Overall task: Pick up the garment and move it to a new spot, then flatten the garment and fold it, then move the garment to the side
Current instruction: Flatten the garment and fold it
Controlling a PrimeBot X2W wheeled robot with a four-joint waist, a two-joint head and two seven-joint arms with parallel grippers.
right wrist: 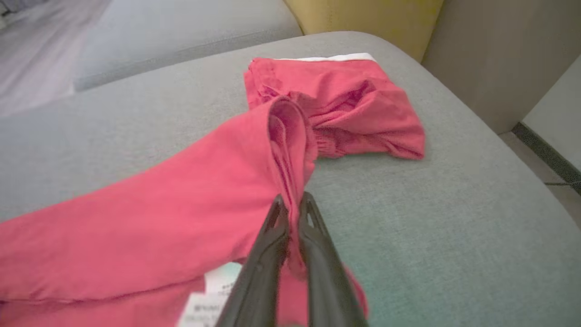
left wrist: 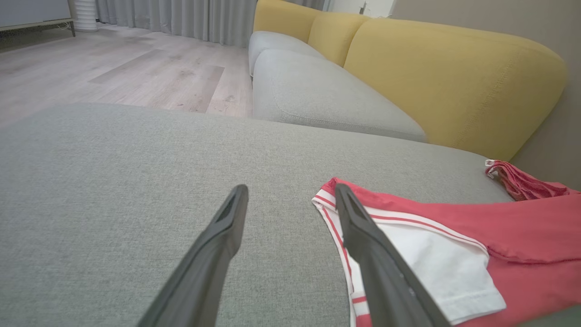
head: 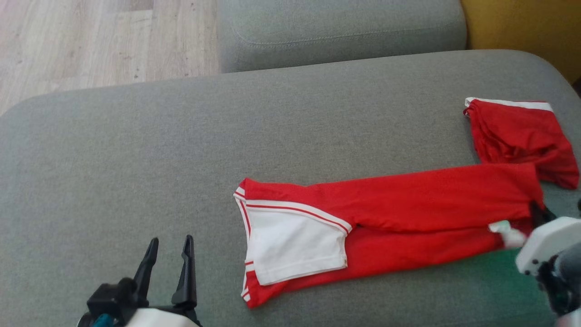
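A wide grey fabric sofa seat carries the long red cloth garment with a white panel and striped trim, stretched across its right half, with a separate folded red garment near the far right edge. The right end effector is clenched on a raised fold of the red cloth beside a white label. The left end effector is released, its fingers spread, near the garment's white-panelled end.
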